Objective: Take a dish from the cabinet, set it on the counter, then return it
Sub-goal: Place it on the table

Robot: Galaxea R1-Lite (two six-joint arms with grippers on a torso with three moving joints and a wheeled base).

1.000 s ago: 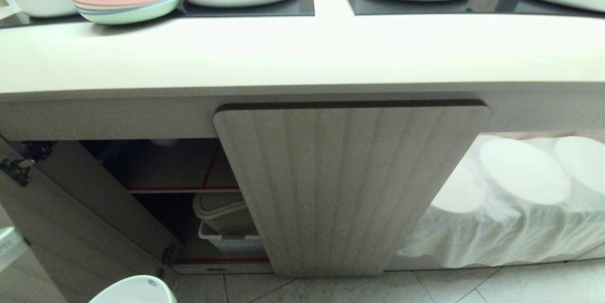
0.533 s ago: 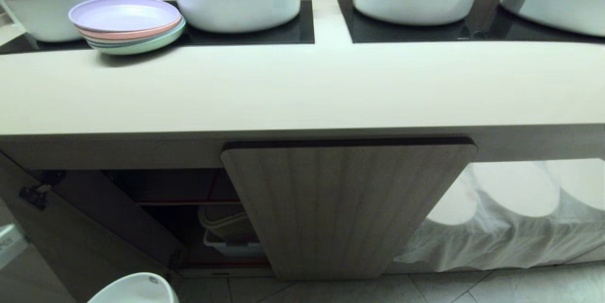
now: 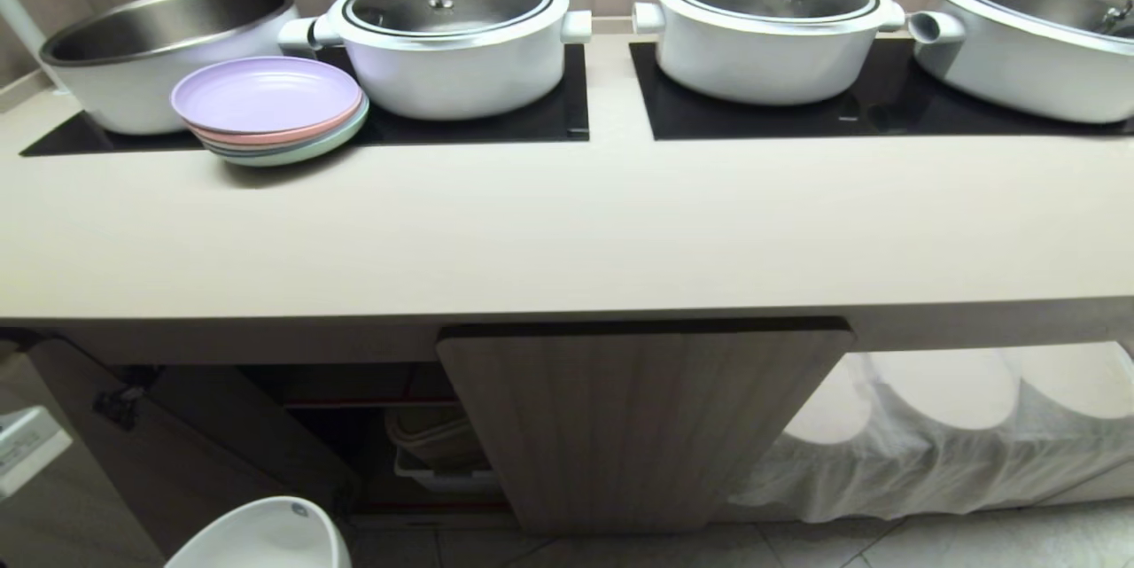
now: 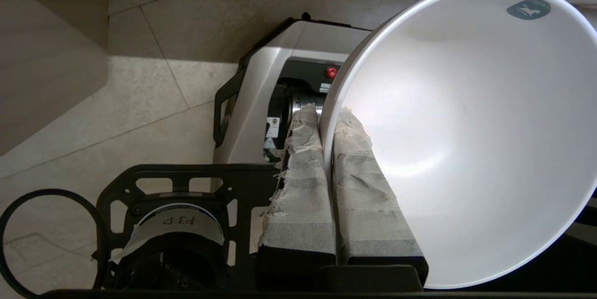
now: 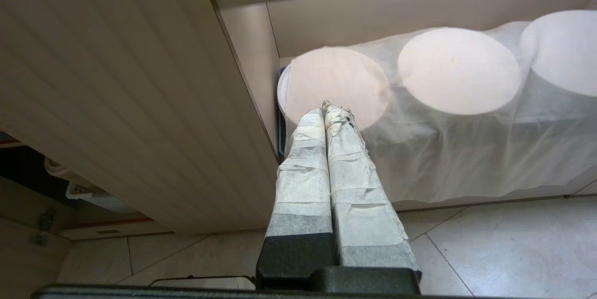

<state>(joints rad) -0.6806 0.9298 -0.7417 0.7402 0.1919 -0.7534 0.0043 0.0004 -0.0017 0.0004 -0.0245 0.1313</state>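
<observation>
Beige counter (image 3: pixel 567 240) bare along front edge, pots behind | cabinet (image 3: pixel 337 426) interior dark, contents unclear | dish (image 4: pixel 466 140) clamped at rim by left gripper (image 4: pixel 326 121), cut off low in head view | dark rim mark unreadable, "PJP" label nearby | right gripper (image 5: pixel 325 111) pressed together by fluted door

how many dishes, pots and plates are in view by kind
white bowl, held by the left gripper: 1
lidded white pots: 3
open white pot: 1
pastel plate stack: 1
total: 6
</observation>
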